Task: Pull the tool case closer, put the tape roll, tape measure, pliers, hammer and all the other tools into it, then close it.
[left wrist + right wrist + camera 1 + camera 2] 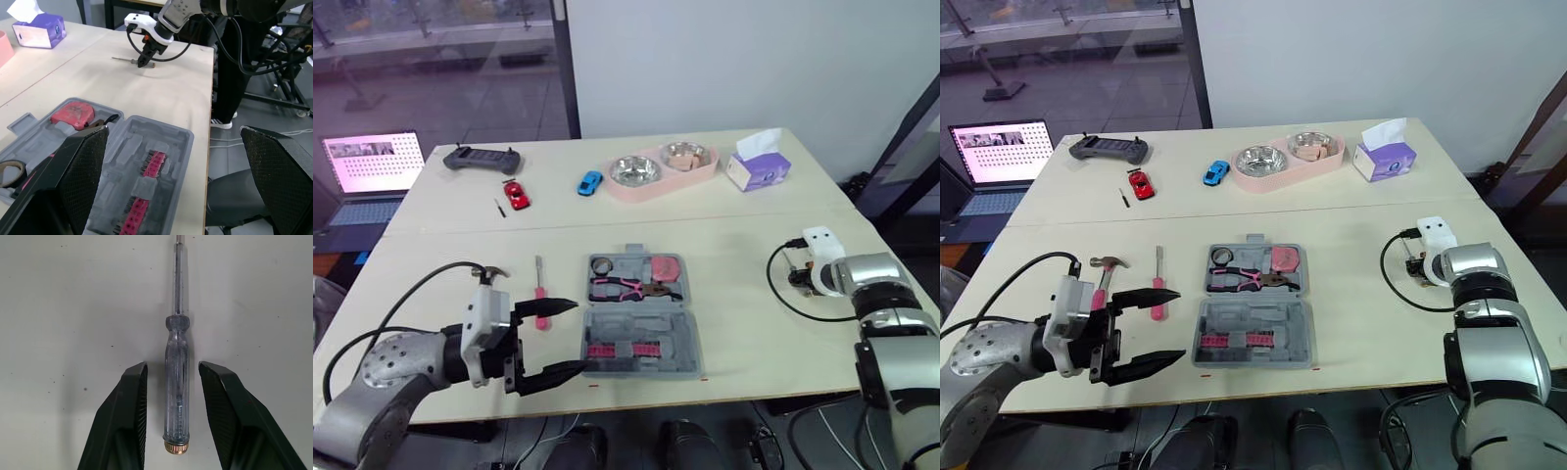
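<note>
Clear plastic with a brass cap, the screwdriver lies flat at the table's right side. Its shaft points away along the right gripper, whose fingers stand apart either side of the handle. The left gripper gapes wide beside the open tool case. The hammer lies left of the case, and a tissue box stands beyond.

Left of the tool case: left arm with a silver-grey rounded shell, black looping cable, white wrist block. The left gripper has black tapered fingers, mesh-textured. Right of the case: right arm in shiny silver segments, white bracket, black cable loop. The right gripper is glossy black.
</note>
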Robot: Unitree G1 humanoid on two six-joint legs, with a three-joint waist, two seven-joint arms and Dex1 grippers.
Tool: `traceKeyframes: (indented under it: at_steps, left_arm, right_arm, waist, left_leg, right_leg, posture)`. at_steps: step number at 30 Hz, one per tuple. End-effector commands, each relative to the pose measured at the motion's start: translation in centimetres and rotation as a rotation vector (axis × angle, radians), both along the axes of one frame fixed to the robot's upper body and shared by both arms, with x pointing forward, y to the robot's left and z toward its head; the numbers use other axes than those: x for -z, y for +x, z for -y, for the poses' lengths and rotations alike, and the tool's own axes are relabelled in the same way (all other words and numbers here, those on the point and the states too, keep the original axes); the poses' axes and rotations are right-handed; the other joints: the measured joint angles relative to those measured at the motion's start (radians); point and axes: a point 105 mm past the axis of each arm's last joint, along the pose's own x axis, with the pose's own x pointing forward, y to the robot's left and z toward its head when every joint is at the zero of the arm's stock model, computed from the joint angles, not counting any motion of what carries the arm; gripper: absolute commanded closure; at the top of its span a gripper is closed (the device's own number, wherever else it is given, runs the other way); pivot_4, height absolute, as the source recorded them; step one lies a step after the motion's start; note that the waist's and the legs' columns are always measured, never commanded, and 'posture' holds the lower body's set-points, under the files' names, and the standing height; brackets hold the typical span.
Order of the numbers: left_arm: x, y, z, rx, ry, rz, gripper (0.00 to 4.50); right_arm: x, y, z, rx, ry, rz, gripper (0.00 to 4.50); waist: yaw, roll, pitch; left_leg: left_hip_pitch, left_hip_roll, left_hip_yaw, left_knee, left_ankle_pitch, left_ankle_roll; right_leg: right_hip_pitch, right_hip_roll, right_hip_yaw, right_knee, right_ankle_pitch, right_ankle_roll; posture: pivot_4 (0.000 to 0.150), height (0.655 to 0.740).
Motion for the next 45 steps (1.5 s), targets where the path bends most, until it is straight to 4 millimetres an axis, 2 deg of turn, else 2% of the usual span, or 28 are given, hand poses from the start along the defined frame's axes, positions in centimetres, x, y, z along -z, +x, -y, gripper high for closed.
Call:
traceKeyframes:
  at_steps: [1, 2, 3, 6, 9, 12, 15, 18, 21, 26, 33, 40, 41, 43, 45]
  left_arm:
    - [-0.6, 0.4, 0.2, -0.007, -0.040, 0.074, 0.00]
    - [-0.5, 0.4, 0.2, -0.005, -0.050, 0.080, 0.00]
    - [-0.4, 0.4, 0.3, -0.003, -0.057, 0.082, 0.00]
    - [0.0, 0.4, 0.3, 0.003, -0.051, 0.088, 0.00]
    - [0.3, 0.3, 0.1, 0.016, -0.035, 0.064, 0.00]
    - [0.8, 0.4, -0.4, 0.013, -0.027, 0.040, 0.00]
    - [0.9, 0.6, -0.7, 0.010, -0.029, 0.019, 0.00]
    - [0.8, 0.7, -0.9, 0.011, -0.031, 0.018, 0.00]
    - [0.9, 0.6, -1.0, 0.036, -0.028, -0.006, 0.00]
    - [0.8, 0.8, -0.9, 0.053, -0.024, -0.011, 0.00]
    - [0.6, 1.2, -1.1, 0.061, -0.007, -0.003, 0.00]
    - [0.5, 1.2, -1.3, 0.052, 0.001, -0.004, 0.00]
    - [0.5, 1.2, -1.3, 0.051, 0.001, -0.004, 0.00]
    - [0.5, 1.2, -1.4, 0.050, 0.001, -0.004, 0.00]
    - [0.4, 1.2, -1.5, 0.046, 0.002, -0.002, 0.00]
  right_arm:
    - [-0.7, 0.6, -0.5, -0.008, 0.011, 0.021, 3.65]
    - [-0.8, 0.6, -0.5, -0.005, 0.016, 0.025, 4.21]
    - [-0.8, 0.6, -0.5, -0.003, 0.019, 0.028, 4.48]
    - [-2.0, 0.9, -0.8, -0.032, 0.024, 0.067, 4.48]
    - [-4.0, 0.6, -2.2, -0.080, 0.036, 0.109, 4.48]
    - [-5.0, -1.3, -4.4, -0.104, 0.066, 0.124, 4.48]
    - [-5.0, -4.9, -7.4, -0.116, 0.091, 0.118, 4.48]
    - [-4.4, -7.5, -9.3, -0.106, 0.102, 0.110, 4.48]
    - [-3.0, -9.5, -11.5, -0.134, 0.092, 0.119, 4.48]
    - [-0.5, -10.5, -13.7, -0.104, 0.098, 0.087, 4.48]
    - [3.0, -10.9, -14.4, -0.040, 0.109, 0.018, 4.48]
    - [5.0, -11.9, -14.6, -0.023, 0.134, -0.010, 4.48]
    - [5.0, -12.0, -14.5, -0.019, 0.137, -0.014, 3.51]
    - [4.6, -11.9, -14.5, -0.014, 0.158, 0.000, 2.64]
    - [2.3, -11.1, -13.9, -0.009, 0.166, 0.065, 1.70]
  waist:
    - [-0.001, 0.000, 0.000]
    - [0.000, 0.000, 0.000]
    - [0.000, 0.000, 0.000]
    - [0.000, 0.000, 0.000]
    - [0.000, 0.000, 0.000]
    - [0.003, 0.001, 0.000]
    - [0.012, 0.001, 0.000]
    - [0.017, 0.001, 0.000]
    - [0.024, 0.001, 0.000]
    - [0.024, 0.001, 0.000]
    - [0.024, 0.001, 0.000]
    - [0.023, -0.008, -0.006]
    - [0.023, -0.008, -0.006]
    - [0.023, -0.008, -0.006]
    - [0.022, -0.008, -0.006]
  left_leg:
    - [0.000, 0.000, 0.000, 0.000, 0.000, 0.000]
    - [0.000, 0.000, 0.000, 0.000, 0.000, 0.000]
    - [0.000, 0.000, 0.000, 0.000, 0.000, 0.000]
    - [0.000, 0.000, 0.000, 0.000, 0.000, 0.000]
    - [0.000, 0.000, 0.000, -0.001, 0.000, 0.000]
    - [-0.001, 0.000, -0.001, -0.001, 0.000, 0.000]
    - [-0.002, 0.001, -0.003, -0.001, 0.000, 0.000]
    - [-0.002, 0.001, -0.002, 0.000, 0.000, 0.000]
    - [-0.002, 0.001, -0.002, 0.000, 0.000, 0.000]
    - [-0.002, 0.001, -0.001, 0.001, 0.000, 0.000]
    - [-0.001, 0.001, -0.001, 0.000, 0.000, 0.000]
    - [0.000, 0.001, -0.002, 0.000, 0.000, 0.000]
    - [0.000, 0.001, -0.002, 0.000, 0.000, 0.000]
    - [0.001, 0.001, -0.002, 0.000, 0.000, 0.000]
    - [0.001, 0.001, -0.002, 0.000, 0.000, 0.000]
  right_leg:
    - [0.000, 0.000, 0.000, 0.000, 0.000, 0.000]
    - [0.000, 0.000, 0.000, 0.000, 0.000, 0.000]
    - [0.000, 0.000, 0.000, 0.000, 0.000, 0.000]
    - [0.000, 0.000, 0.000, 0.000, 0.000, 0.000]
    - [-0.001, 0.000, 0.000, 0.000, 0.001, 0.001]
    - [-0.002, 0.000, 0.001, 0.001, 0.001, 0.002]
    - [-0.002, 0.000, 0.000, 0.001, 0.001, 0.002]
    - [-0.003, 0.000, 0.001, 0.002, 0.001, 0.002]
    - [-0.003, 0.000, 0.001, 0.002, 0.000, 0.000]
    - [-0.003, 0.000, 0.000, 0.002, 0.000, 0.000]
    - [-0.004, 0.000, 0.000, 0.002, 0.000, 0.001]
    - [-0.001, 0.001, 0.000, 0.002, 0.000, 0.000]
    - [-0.001, 0.001, -0.001, 0.001, 0.000, 0.000]
    - [0.000, 0.001, -0.001, 0.001, 0.000, 0.000]
    - [-0.001, 0.001, -0.001, 0.001, 0.000, 0.000]
  posture:
    - [0.150, 0.7400]
    - [0.150, 0.7400]
    - [0.150, 0.7400]
    - [0.150, 0.7400]
    - [0.150, 0.7400]
    - [0.150, 0.7400]
    - [0.150, 0.7400]
    - [0.150, 0.7400]
    - [0.150, 0.7400]
    - [0.150, 0.7400]
    - [0.150, 0.7400]
    - [0.150, 0.7400]
    - [0.150, 0.7400]
    - [0.150, 0.7400]
    - [0.150, 0.7400]
